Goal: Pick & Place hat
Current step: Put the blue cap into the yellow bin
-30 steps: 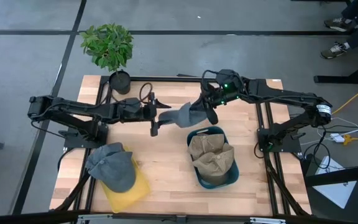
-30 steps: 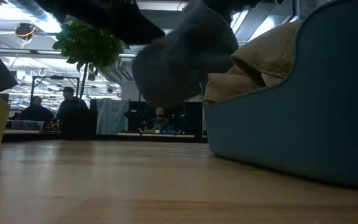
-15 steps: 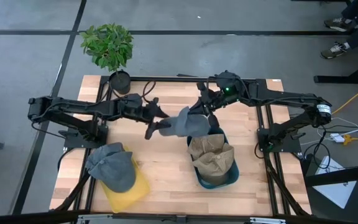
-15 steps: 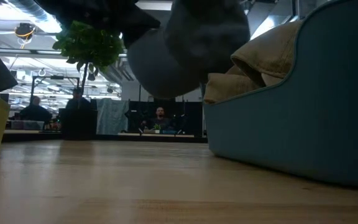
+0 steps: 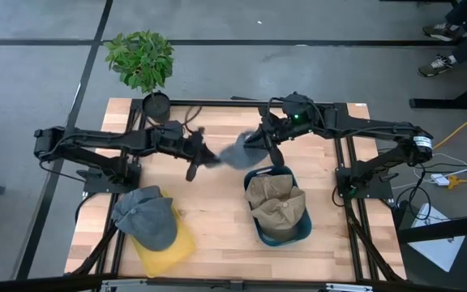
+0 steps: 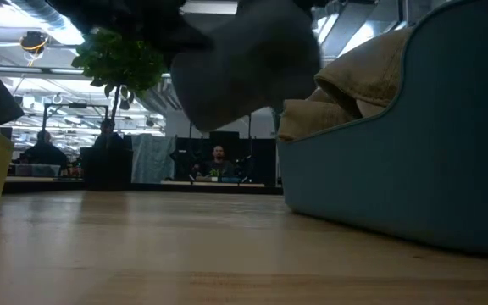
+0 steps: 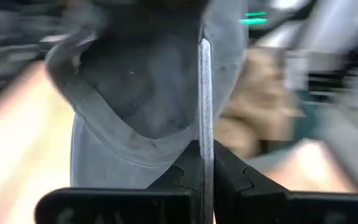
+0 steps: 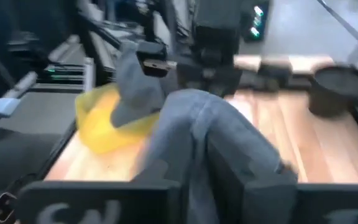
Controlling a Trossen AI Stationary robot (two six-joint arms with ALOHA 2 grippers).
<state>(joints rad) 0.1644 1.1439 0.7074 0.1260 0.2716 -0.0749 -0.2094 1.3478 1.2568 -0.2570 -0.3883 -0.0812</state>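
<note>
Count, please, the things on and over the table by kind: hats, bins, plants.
Grey hats: 2, one held up between the left gripper and the right gripper, one on the yellow bin
Tan hats: 1, maybe more, in the blue bin
Bins: 2
Plants: 1
Total: 6
</note>
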